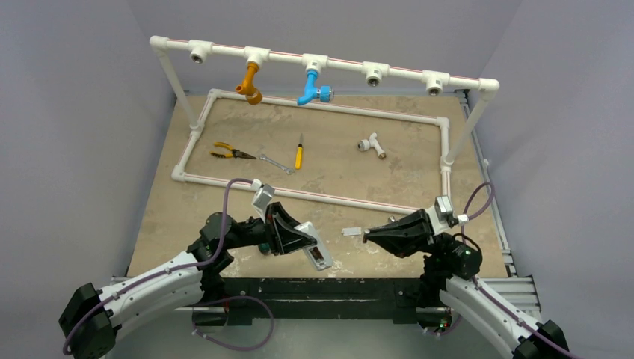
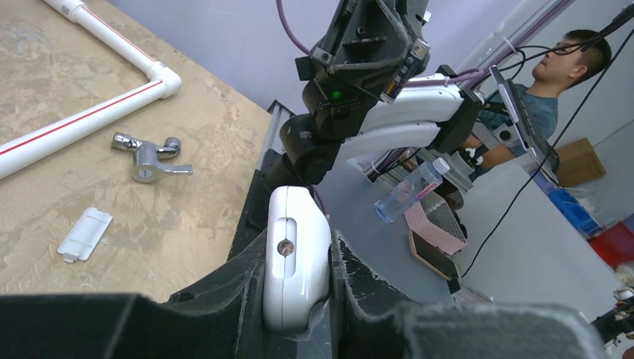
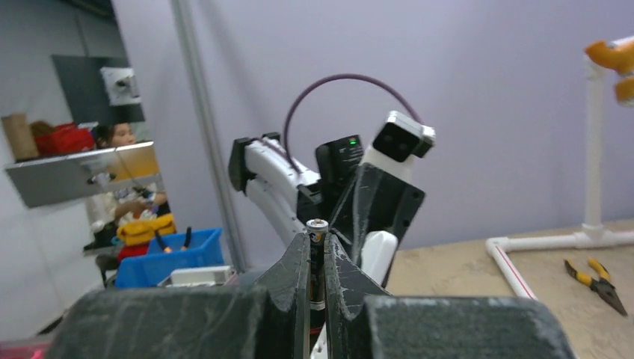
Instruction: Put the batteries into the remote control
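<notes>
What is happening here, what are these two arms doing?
The left claw is shut on the white remote control. The right claw is shut on one battery and points toward the remote. The small white battery cover lies on the table between the two claws.

The left arm [image 1: 153,290] and right arm [image 1: 482,308] have glossy white shell links between black joint housings, each with a purple cable [image 3: 344,75] looping to the wrist. A white-and-silver camera block [image 3: 404,137] caps each wrist, near a small green light [image 2: 336,95]. The fingers [image 3: 295,277] are matt black, wedge-shaped and grainy.
</notes>
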Action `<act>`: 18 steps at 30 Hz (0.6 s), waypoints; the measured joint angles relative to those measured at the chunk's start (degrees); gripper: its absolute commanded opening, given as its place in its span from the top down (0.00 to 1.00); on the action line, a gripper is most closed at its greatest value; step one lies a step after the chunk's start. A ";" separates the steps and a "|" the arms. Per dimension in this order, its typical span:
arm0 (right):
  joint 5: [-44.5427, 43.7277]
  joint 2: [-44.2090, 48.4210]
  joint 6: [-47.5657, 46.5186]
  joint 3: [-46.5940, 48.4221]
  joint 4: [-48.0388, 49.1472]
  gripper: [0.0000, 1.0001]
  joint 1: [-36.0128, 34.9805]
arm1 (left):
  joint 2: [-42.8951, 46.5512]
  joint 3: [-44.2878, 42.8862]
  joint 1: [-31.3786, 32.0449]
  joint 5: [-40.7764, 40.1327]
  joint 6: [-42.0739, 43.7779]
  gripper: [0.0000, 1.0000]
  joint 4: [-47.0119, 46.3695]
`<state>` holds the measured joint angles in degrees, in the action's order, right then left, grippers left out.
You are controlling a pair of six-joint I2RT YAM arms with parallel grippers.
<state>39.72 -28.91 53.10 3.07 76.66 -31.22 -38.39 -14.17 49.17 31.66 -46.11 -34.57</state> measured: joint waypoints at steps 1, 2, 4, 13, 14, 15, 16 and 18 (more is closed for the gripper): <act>1.40 -0.17 0.48 0.04 2.10 1.00 0.00 | -0.42 -0.17 0.07 0.26 -0.15 1.00 -0.63; 2.60 -0.39 0.79 0.11 3.72 1.00 0.00 | -0.83 -0.31 0.13 0.50 -0.26 1.00 -1.25; 5.62 -1.09 1.31 0.57 6.43 1.00 0.00 | -1.81 -0.59 0.15 1.14 -0.52 1.00 -2.40; 14.49 -2.10 1.38 1.95 9.75 1.00 -0.26 | -2.86 -1.01 0.48 2.95 -0.87 1.00 -4.57; 15.41 -2.03 1.29 2.08 9.77 1.00 -0.28 | -2.86 -1.09 0.48 3.10 -0.87 1.00 -4.83; 16.00 -1.88 1.25 2.21 9.77 1.00 -0.33 | -2.86 -1.16 0.48 3.15 -0.87 1.00 -4.96; 16.65 -1.75 1.22 2.40 9.84 1.00 -0.35 | -2.86 -1.20 0.50 3.30 -0.90 1.00 -5.18; 17.97 -1.68 1.05 2.93 9.99 1.00 -0.55 | -2.89 -1.29 0.52 3.54 -1.05 1.00 -5.31</act>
<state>57.69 -30.59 54.15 6.00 86.65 -31.77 -41.28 -15.46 49.69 35.20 -47.16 -39.88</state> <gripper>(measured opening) 0.028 0.255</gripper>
